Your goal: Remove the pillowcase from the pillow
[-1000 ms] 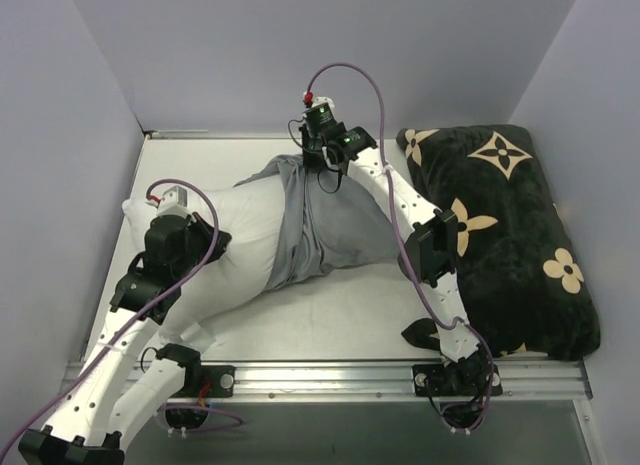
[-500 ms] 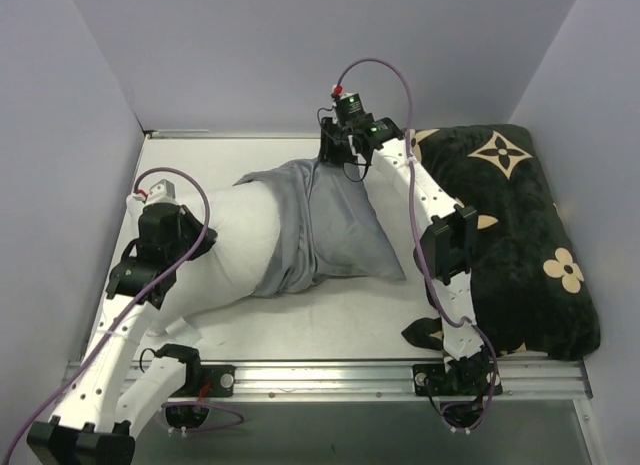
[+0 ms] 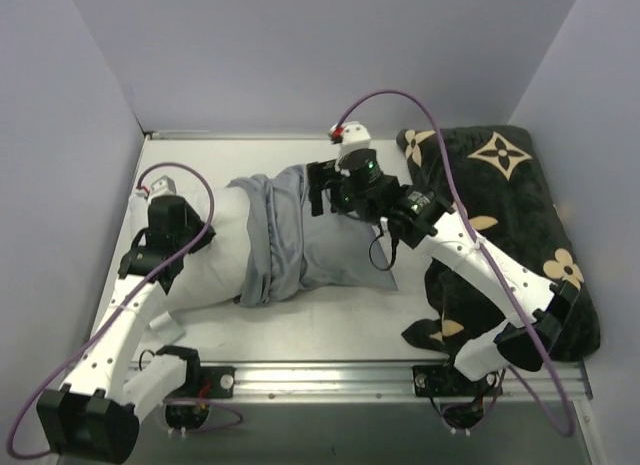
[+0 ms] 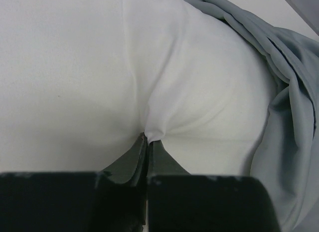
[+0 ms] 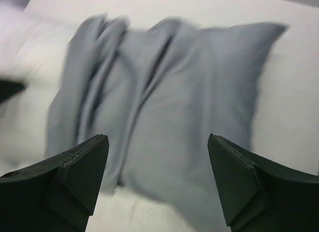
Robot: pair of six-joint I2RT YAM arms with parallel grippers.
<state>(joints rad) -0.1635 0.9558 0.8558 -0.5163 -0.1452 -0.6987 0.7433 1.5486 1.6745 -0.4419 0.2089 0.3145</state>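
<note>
The white pillow (image 3: 215,250) lies across the left half of the table, and its left end is bare. The blue-grey pillowcase (image 3: 320,240) still covers the right end, bunched in folds (image 3: 262,250) at mid-length and flat and loose beyond. My left gripper (image 4: 148,140) is shut on a pinch of the pillow's white cloth (image 4: 154,134); the pillowcase edge (image 4: 294,112) shows at the right of that view. My right gripper (image 5: 158,142) hangs open above the pillowcase (image 5: 184,112), nothing between its fingers (image 5: 82,162). In the top view it hovers at the pillowcase's far side (image 3: 325,190).
A black cushion with tan flower motifs (image 3: 510,225) fills the right side of the table, and the right arm reaches across it. Grey walls close in left, back and right. A metal rail (image 3: 330,375) runs along the near edge.
The right gripper let go of the pillowcase, opened wide and swung back toward the middle. The pillowcase dropped flat. The left arm pulled the pillow slightly left.
</note>
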